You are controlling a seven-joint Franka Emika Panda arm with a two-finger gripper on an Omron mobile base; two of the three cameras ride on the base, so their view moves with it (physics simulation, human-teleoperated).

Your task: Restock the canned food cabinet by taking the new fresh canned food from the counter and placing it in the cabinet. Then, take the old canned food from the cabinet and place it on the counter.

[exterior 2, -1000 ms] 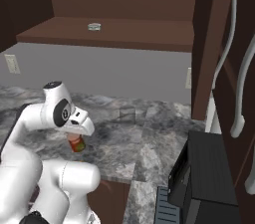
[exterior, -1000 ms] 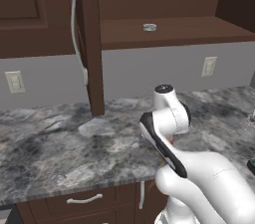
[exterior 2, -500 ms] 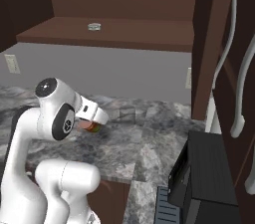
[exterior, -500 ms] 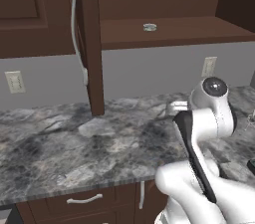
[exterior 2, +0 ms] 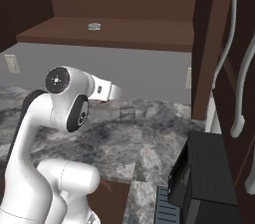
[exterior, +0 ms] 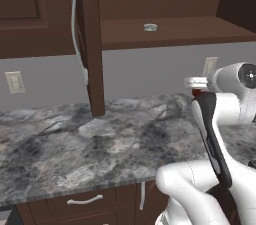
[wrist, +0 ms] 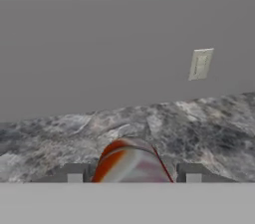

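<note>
The red-orange can of new canned food [wrist: 130,161] sits between my two finger tips, with my gripper [wrist: 132,173] shut on it above the grey marbled counter [wrist: 199,118]. In the left base view a sliver of the red can [exterior: 198,92] shows beside the white hand, level with the wall outlet. The old canned food, a low silvery tin [exterior: 150,27] [exterior 2: 93,27], rests on the shelf of the open dark brown cabinet [exterior: 175,34] [exterior 2: 129,36], well above the hand.
The open cabinet door [exterior: 91,44] with its white curved handle [exterior: 76,14] hangs left of the shelf. Outlets [exterior: 15,82] [wrist: 200,63] sit on the grey wall. A black appliance [exterior 2: 204,178] stands at the counter's right end. Drawers [exterior: 85,200] run below the counter.
The arm has swung right and upward, carrying the red can from low over the counter to about outlet height. The tin on the shelf has not moved.
</note>
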